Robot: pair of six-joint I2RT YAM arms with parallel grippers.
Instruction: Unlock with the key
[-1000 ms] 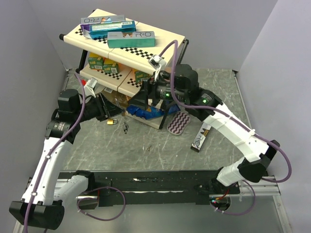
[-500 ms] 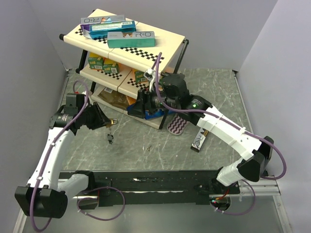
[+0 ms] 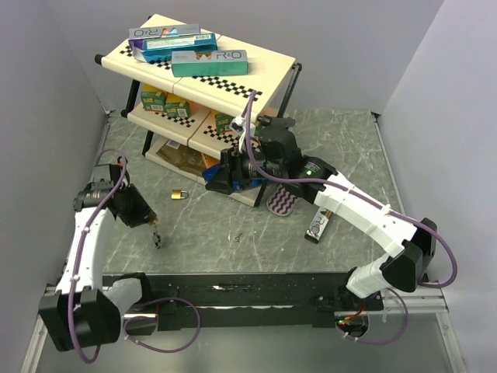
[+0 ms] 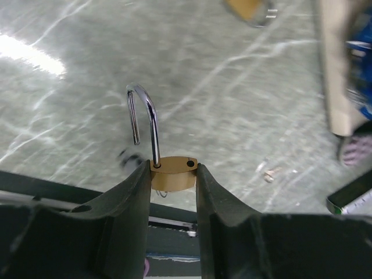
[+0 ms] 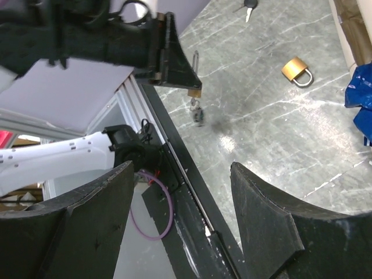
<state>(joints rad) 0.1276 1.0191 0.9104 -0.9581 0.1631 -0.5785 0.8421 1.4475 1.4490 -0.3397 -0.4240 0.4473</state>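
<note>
Brass padlock with a bright steel shackle [image 4: 173, 172]: where is it just now?

Pinched by its body between the two black fingers of the left gripper [image 4: 172, 176]. It is held clear of the grey marbled counter [image 3: 256, 249], at the left of the overhead frame.

Locked or not?

Sprung, by the look of it. The long leg of the shackle sits in the body and the short leg hangs free, swung out away from its hole. Something small and dark [image 5: 197, 113] dangles under the body in the right wrist view, too blurred to name. I take it for the key on a ring, but cannot swear to it.

And the right gripper [image 5: 179, 174]?

Spread wide with nothing between its fingers, up in the middle of the overhead frame and turned toward the left arm.

So which step is in hand?

I judge the key has done its work on this lock, and the lock is simply being held up open.

What does the next move call for?

Probably lowering the open lock onto the counter and letting go gently. A second brass padlock [image 5: 295, 70] lies on the counter at the right wrist view's upper right, its shackle apparently seated. A small loose key [image 5: 249, 7] lies at that frame's top edge. If that lock counts too, the right gripper needs a low, narrow pinch on a thin key lying flat.
</note>
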